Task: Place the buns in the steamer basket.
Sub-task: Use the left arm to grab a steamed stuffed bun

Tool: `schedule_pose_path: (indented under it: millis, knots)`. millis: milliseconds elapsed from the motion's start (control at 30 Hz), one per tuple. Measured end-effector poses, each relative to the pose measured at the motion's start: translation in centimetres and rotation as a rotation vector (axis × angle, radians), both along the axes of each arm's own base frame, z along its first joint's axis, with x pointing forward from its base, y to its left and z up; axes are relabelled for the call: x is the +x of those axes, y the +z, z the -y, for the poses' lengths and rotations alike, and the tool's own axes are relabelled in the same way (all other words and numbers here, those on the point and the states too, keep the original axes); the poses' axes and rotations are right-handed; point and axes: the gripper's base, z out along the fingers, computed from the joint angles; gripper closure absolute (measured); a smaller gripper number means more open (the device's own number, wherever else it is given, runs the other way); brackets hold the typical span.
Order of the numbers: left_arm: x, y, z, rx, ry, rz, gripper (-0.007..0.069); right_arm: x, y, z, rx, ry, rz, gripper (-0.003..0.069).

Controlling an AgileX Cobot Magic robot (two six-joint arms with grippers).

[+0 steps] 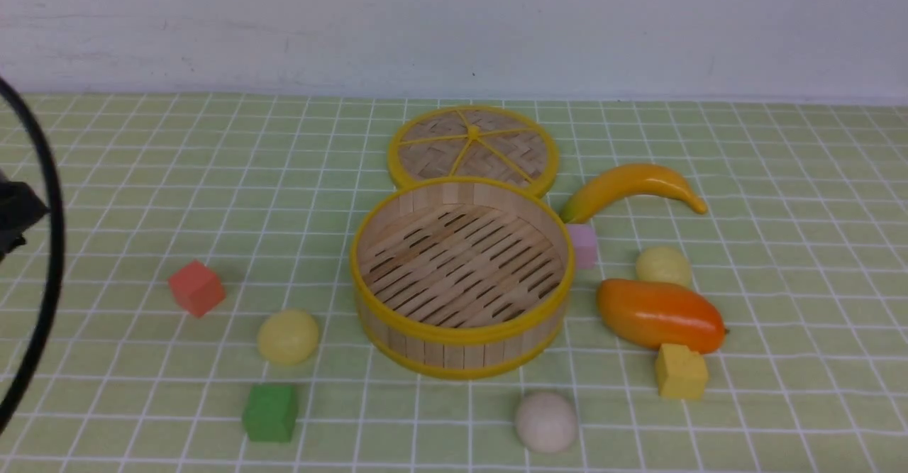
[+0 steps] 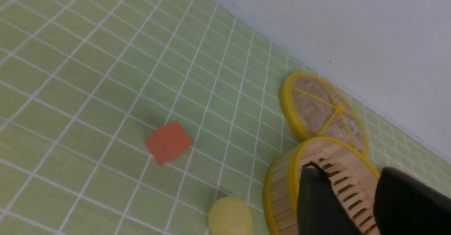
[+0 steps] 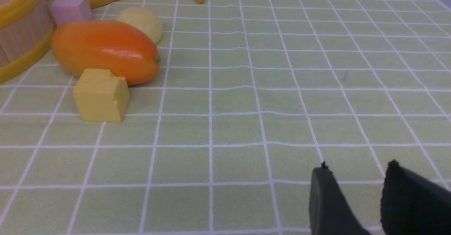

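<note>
"Left pincer (image 2: 349, 171): state?"

"Fingers spread, nothing between them. Right pincer (image 3: 358, 165): likewise spread and unloaded, over the green-and-white checked tabletop (image 1: 801, 281)."

"Basket construction?"

"Round bamboo steamer basket (image 1: 462, 352): upright slat wall, slotted floor, yellow rim bands. It stands mid-tabletop, its interior vacant."

"Locate the buns."

"All three are outside the basket. Smooth, pale yellow left bun (image 1: 289, 337): left of the basket, between the red cube (image 1: 196, 288) and the green cube (image 1: 270, 413). Off-white bun (image 1: 546, 422): toward the tabletop's near edge. Pale yellow right bun (image 1: 665, 266): right of the basket."

"Obstructions?"

"Glossy orange mango (image 1: 660, 315) partly covers the right bun's near side; the yellow cube (image 1: 682, 371) sits before the mango. Lilac cube (image 1: 583, 246) and curved plastic banana (image 1: 631, 181) lie right of the basket. Woven lid (image 1: 433, 157) lies behind it, toward the tabletop's far edge."

"Differences between views?"

"Off-white bun: front view only. Left wrist view exposes the lid's thick side band; right wrist view, the mango's green stem tip."
</note>
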Motion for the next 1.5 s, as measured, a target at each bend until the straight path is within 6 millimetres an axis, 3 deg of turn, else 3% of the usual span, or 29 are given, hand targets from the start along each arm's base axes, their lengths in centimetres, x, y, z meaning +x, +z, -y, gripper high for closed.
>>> schedule_pose_path:
  millis: [167, 300, 533, 600, 700, 900, 1067, 1500]
  knots:
    - [3.1, -2.1, 1.9, 0.060, -0.105, -0.119, 0.0387, 0.0, 0.0, 0.0, 0.000, 0.000, 0.000, 0.0419]
    - [5.6, -2.8, 3.4, 0.125, -0.179, -0.257, 0.0387, 0.0, 0.0, 0.0, 0.000, 0.000, 0.000, 0.0419]
    - [11.7, -3.9, 5.0, 0.226, -0.275, -0.571, 0.0387, 0.0, 0.0, 0.0, 0.000, 0.000, -0.001, 0.0419]
    - [12.4, -4.3, 5.2, 0.229, -0.289, -0.606, 0.0387, 0.0, 0.0, 0.0, -0.001, 0.000, -0.001, 0.0419]
    - [14.8, -6.2, 6.2, 0.253, -0.356, -0.710, 0.0387, 0.0, 0.0, 0.0, -0.001, 0.000, -0.001, 0.0419]
    - [17.6, -8.9, 8.0, 0.328, -0.424, -0.808, 0.0387, 0.0, 0.0, 0.0, -0.001, 0.000, -0.001, 0.0419]
    - [19.4, -10.6, 8.4, 0.356, -0.424, -0.855, 0.0387, 0.0, 0.0, 0.0, -0.001, 0.000, -0.001, 0.0419]
    - [21.0, -13.8, 8.7, 0.355, -0.414, -0.883, 0.0393, 0.0, 0.0, 0.0, -0.001, 0.000, 0.000, 0.0419]
